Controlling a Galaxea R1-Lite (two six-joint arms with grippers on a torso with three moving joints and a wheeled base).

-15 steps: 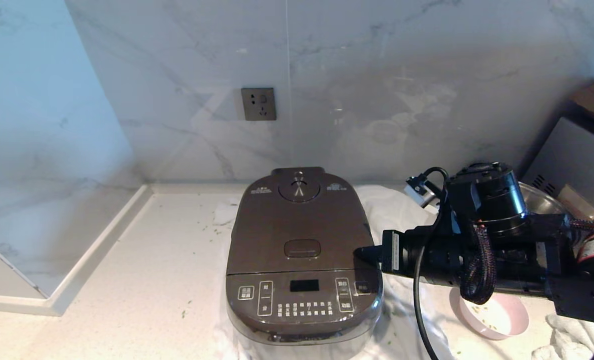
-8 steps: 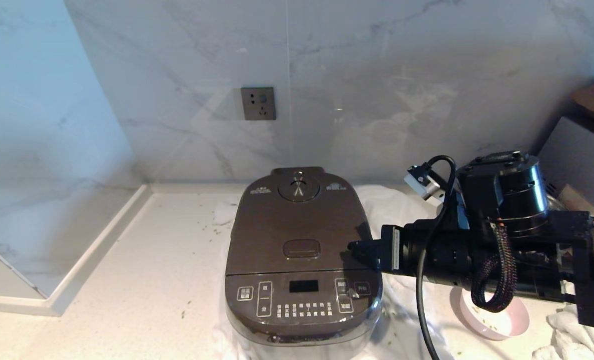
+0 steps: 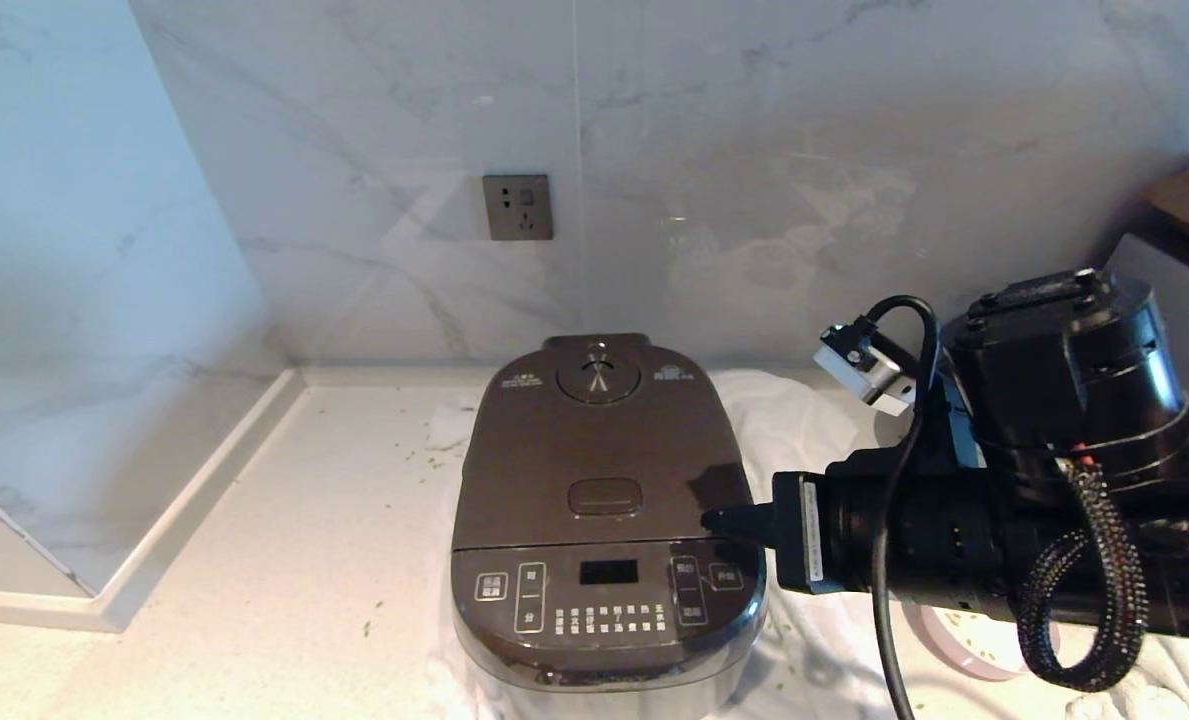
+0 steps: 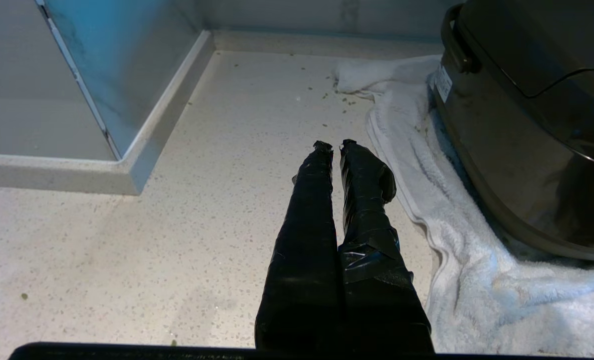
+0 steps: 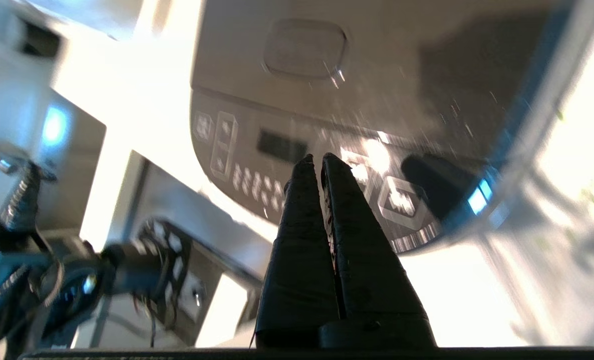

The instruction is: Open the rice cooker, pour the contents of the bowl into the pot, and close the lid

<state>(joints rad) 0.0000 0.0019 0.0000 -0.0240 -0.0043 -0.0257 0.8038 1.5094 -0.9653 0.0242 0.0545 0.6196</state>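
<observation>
Right gripper (image 3: 719, 520), jaws pressed together and holding nothing, is hanging over the right front part of the rice cooker (image 3: 604, 520), tip pointing across the lid (image 3: 594, 450) toward the robot's left. The oblong push button (image 3: 605, 496) is lying just beyond the tip, its long axis running left to right in line with the jaws' reach; judging by the nearly empty bowl, the opening press is already past, and this arm is much the nearer. Left gripper (image 4: 334, 147), jaws also together, is sitting idle over the tabletop (image 4: 227, 150), beside the towel (image 4: 426, 200) under the cooker. The bowl (image 3: 964, 650) is resting to the cooker's right, mostly hidden beneath the right arm. Panel labels are showing white but cannot be read.
</observation>
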